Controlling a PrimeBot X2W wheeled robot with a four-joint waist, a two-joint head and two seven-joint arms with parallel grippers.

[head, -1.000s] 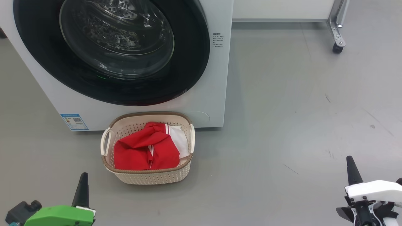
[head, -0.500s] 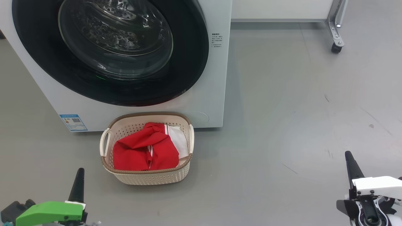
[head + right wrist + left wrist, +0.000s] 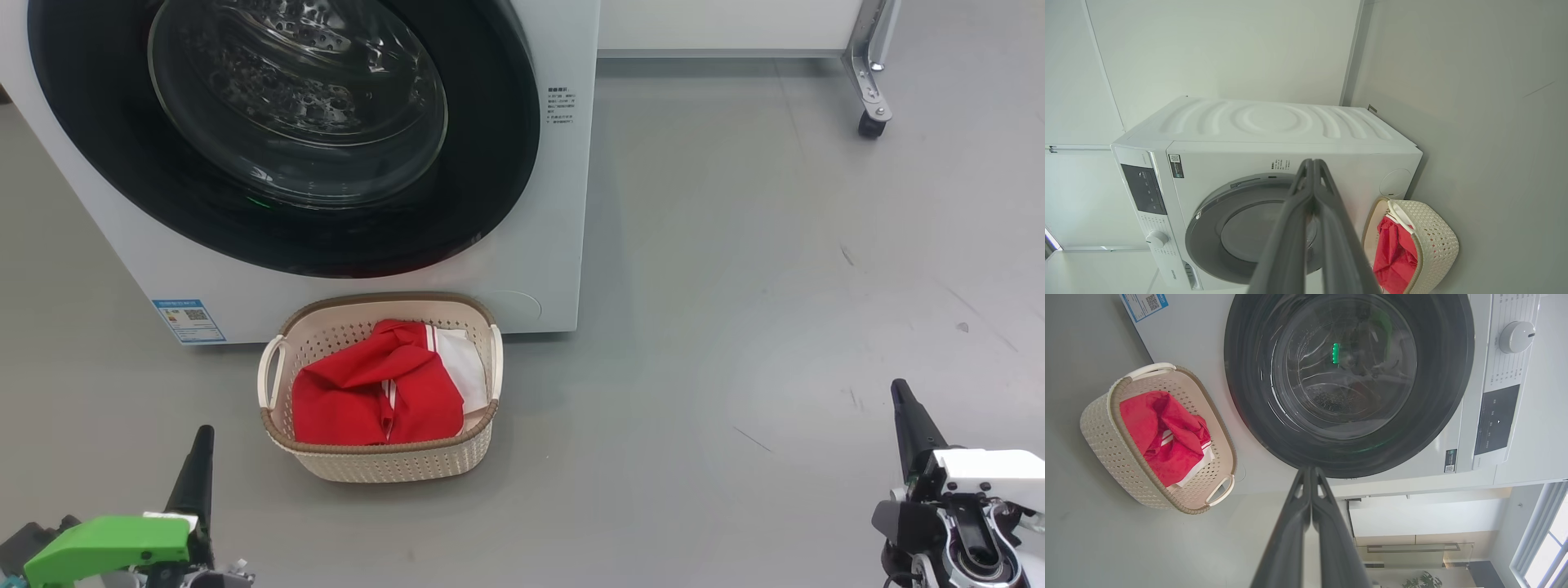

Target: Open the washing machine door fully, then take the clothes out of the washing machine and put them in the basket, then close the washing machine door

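The washing machine (image 3: 563,204) stands at the upper left, and its door (image 3: 298,98), a black rim around bulging glass, lies flush against the front. Directly before it on the floor sits the cream basket (image 3: 392,461), holding the red striped and white clothes (image 3: 359,392). Low at the left, short of the basket, my left gripper (image 3: 202,433) is shut and empty. My right gripper (image 3: 898,388) is shut and empty over bare floor, far to the basket's right. The left wrist view has the left gripper (image 3: 1310,469) pointing at the door (image 3: 1347,367), basket (image 3: 1106,445) beside it. In the right wrist view, the right gripper (image 3: 1312,162) points at the machine (image 3: 1274,122).
A metal frame leg on a black caster (image 3: 868,122) stands at the far right, by a white wall base. A blue label (image 3: 188,320) marks the machine's lower left front. The control panel's dial (image 3: 1515,337) is on the machine's top strip. Grey floor spreads right of the machine.
The head view has drifted slightly. Both grippers' fingertips have crept a little further up that view, still shut. Door, basket and clothes have not moved.
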